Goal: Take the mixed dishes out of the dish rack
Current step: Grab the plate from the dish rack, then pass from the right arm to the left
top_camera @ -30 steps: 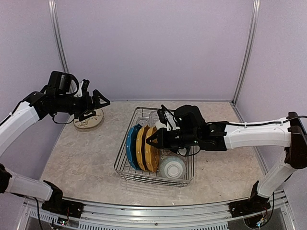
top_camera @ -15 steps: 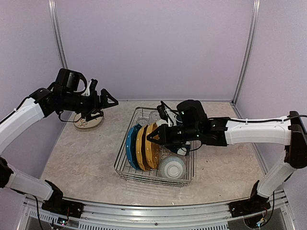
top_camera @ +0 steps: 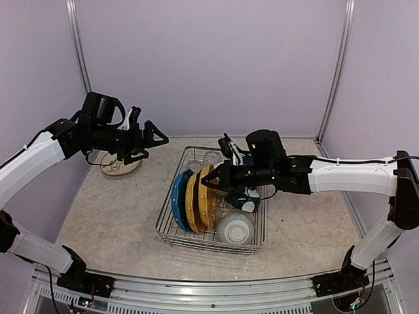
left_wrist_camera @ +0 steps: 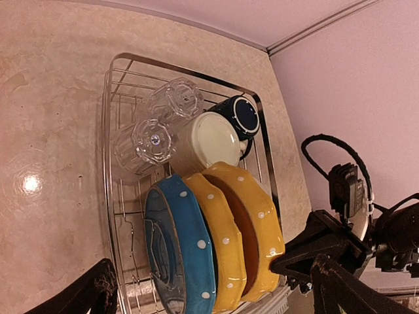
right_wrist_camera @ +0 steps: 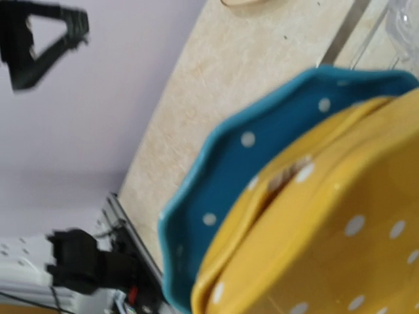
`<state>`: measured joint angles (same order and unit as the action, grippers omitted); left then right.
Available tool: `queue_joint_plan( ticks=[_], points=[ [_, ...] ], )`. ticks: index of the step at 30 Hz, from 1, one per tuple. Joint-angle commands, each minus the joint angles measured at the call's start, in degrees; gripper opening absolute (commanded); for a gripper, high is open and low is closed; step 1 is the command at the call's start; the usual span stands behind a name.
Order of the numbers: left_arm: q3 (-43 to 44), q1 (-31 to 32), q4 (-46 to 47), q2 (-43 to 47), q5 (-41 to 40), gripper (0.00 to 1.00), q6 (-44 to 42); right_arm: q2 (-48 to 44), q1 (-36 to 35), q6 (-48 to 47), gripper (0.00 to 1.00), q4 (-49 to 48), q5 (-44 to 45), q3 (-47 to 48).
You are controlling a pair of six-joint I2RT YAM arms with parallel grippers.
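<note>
Left gripper (top_camera: 152,145): fingers wide, left of dish rack (top_camera: 190,241).
Right gripper (top_camera: 211,186): fingers closed at yellow plate (top_camera: 209,204) rim (grip unclear).

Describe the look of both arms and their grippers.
The left arm and right arm are alike: white tubular links joined by black joints, on black bases. The left gripper and right gripper are black, with open-framed triangular fingers. Thin black cables loop below each wrist; another runs along the right forearm.

Wire dish rack (left_wrist_camera: 107,163), upright blue and yellow speckled plates (left_wrist_camera: 222,252) inside, three mugs (left_wrist_camera: 208,140), tumblers (left_wrist_camera: 152,140), white bowl (top_camera: 234,227)
</note>
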<state>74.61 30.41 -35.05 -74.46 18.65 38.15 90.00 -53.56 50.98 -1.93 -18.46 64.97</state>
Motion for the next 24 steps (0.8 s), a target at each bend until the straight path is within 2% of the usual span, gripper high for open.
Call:
queue_joint_plan(
  ticks=[1, 10, 13, 19, 24],
  points=[
    [-0.57, 1.03, 3.22, 1.09, 1.03, 0.97, -1.64, -3.82, 2.11, 2.77, 0.0, -20.01, -2.1, 1.69],
    [-4.88, 3.57, 9.28, 3.86, -0.49, 0.94, -1.74, -3.78, 5.48, 19.21, 0.0, -33.82, -4.56, -3.96],
    [-5.41, 6.6, 10.87, 3.84, -2.34, 0.92, -1.45, -3.8, 5.79, 22.58, 0.0, -36.44, -4.84, -4.86],
    [-5.79, 18.5, 12.28, 3.73, -15.93, 0.85, -2.94, -4.24, 5.82, 25.82, 0.0, -39.13, -3.88, -6.31],
    [-3.22, 27.36, 10.4, 0.12, -28.55, 0.85, -1.96, -3.72, 5.89, 26.83, 0.0, -38.69, -3.35, -7.05]
  ],
)
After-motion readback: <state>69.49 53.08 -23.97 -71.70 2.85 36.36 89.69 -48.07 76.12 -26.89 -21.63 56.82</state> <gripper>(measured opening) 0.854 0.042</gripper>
